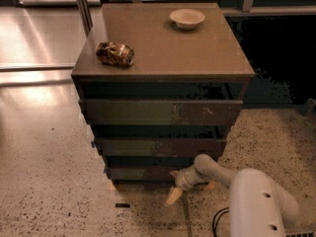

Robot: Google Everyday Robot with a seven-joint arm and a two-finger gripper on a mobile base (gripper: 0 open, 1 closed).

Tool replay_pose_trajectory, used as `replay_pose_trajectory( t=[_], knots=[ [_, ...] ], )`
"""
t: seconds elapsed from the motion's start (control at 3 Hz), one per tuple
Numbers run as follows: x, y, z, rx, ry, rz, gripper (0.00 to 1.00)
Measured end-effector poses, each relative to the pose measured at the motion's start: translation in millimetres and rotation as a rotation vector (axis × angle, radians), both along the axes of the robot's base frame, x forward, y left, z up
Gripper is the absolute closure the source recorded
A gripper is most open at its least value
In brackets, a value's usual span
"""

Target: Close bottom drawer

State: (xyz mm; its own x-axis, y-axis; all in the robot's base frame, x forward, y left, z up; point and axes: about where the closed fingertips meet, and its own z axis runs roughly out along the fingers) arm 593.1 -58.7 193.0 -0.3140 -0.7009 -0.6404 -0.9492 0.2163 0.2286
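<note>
The dark brown cabinet (163, 43) has three drawers. The bottom drawer (140, 173) is the lowest one, and its plain front sticks out only slightly under the middle drawer front (158, 146). My gripper (174, 184) is low at the floor, against the right part of the bottom drawer's front. My white arm (256, 201) reaches in from the lower right. The drawer's floor panel is hidden.
On the cabinet top lie a crumpled drink can (115, 54) and a small white bowl (187, 18). The top drawer front (163, 111) has pale scratch marks. A speckled floor (54, 191) surrounds the cabinet. A metal post (81, 6) stands behind it on the left. A black cable (219, 216) lies by my base.
</note>
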Motion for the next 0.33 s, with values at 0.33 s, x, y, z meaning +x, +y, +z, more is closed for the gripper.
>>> replay_pose_trajectory(
  t=[0.33],
  knots=[
    [21.4,4.9,-4.8,0.011,0.006,-0.002,0.00]
  ],
)
